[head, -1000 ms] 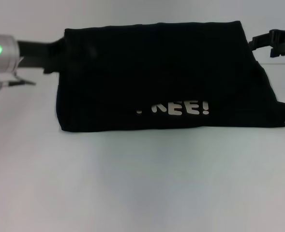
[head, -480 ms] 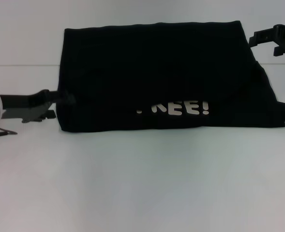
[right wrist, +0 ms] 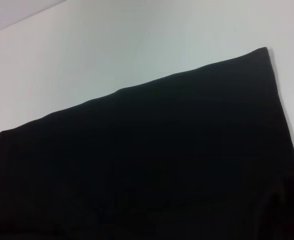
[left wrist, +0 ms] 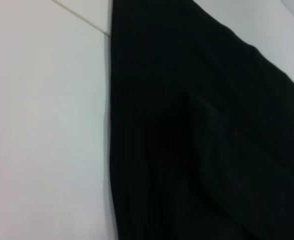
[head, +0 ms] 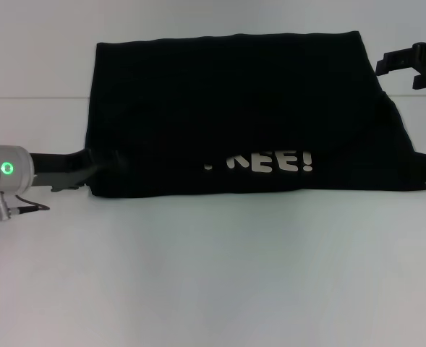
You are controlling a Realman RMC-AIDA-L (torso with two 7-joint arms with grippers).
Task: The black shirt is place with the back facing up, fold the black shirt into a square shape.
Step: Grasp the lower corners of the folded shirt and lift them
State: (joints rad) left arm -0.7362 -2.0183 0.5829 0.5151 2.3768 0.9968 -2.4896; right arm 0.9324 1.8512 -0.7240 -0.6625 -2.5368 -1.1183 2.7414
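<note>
Left gripper [head: 100,163] has reached the folded black shirt's [head: 234,108] near-left edge.

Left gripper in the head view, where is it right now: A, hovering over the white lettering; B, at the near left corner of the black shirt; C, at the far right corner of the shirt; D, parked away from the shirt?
B: the left gripper reaches the near left edge of the black shirt, while the right gripper is by the far right corner.
</note>
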